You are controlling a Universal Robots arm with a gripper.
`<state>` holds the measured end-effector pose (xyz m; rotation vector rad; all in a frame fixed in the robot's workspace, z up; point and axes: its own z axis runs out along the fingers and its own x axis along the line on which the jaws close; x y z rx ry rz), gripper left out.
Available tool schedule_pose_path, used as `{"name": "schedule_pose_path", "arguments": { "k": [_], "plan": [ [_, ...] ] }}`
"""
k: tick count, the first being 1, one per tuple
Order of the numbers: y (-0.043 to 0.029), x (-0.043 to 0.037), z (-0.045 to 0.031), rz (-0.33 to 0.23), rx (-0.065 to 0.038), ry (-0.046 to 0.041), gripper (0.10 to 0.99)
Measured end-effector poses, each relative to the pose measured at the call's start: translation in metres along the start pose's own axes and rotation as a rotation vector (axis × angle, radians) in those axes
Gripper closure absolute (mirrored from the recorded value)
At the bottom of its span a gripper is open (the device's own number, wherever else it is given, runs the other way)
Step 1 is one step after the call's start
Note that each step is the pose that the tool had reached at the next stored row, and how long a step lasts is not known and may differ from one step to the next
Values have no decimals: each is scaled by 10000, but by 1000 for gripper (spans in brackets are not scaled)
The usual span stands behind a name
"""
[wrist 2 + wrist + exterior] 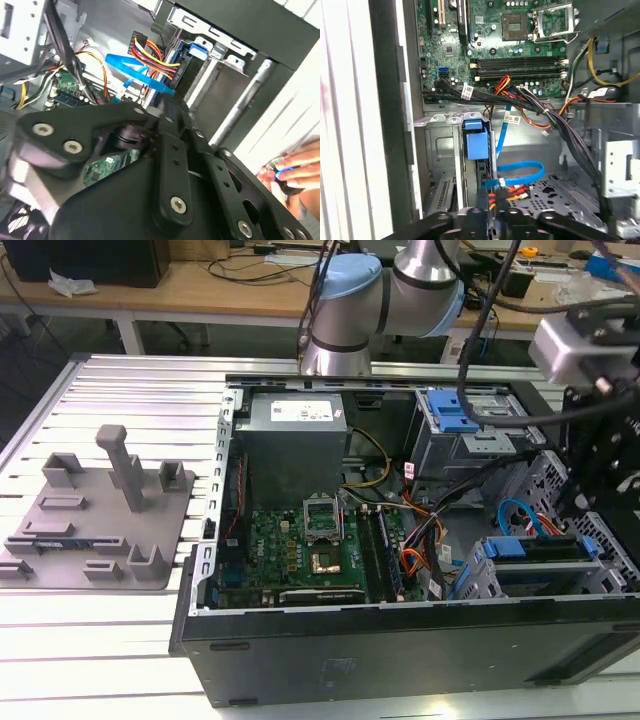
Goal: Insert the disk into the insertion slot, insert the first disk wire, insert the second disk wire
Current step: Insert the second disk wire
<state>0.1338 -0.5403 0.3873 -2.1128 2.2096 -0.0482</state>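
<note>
Only outside: grey fixture [95, 505] beside case [400, 645].

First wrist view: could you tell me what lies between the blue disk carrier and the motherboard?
Black cables cross between the blue disk carrier and motherboard, in the first wrist view.

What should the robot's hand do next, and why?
Probably close the gripper on the disk wire: the disk already sits in the insertion slot, and the red-and-yellow wires lie right by the gripper, beside the blue cable.
</note>
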Motion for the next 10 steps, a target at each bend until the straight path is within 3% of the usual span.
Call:
{"name": "schedule_pose_path", "arguments": {
  "k": [1,2,10],
  "plan": [
    [-7,-3,-77,0,0,-1,933],
    [-9,-4,-101,-1,0,-1,980],
    [-9,-4,-103,0,0,0,980]
  ]
}}
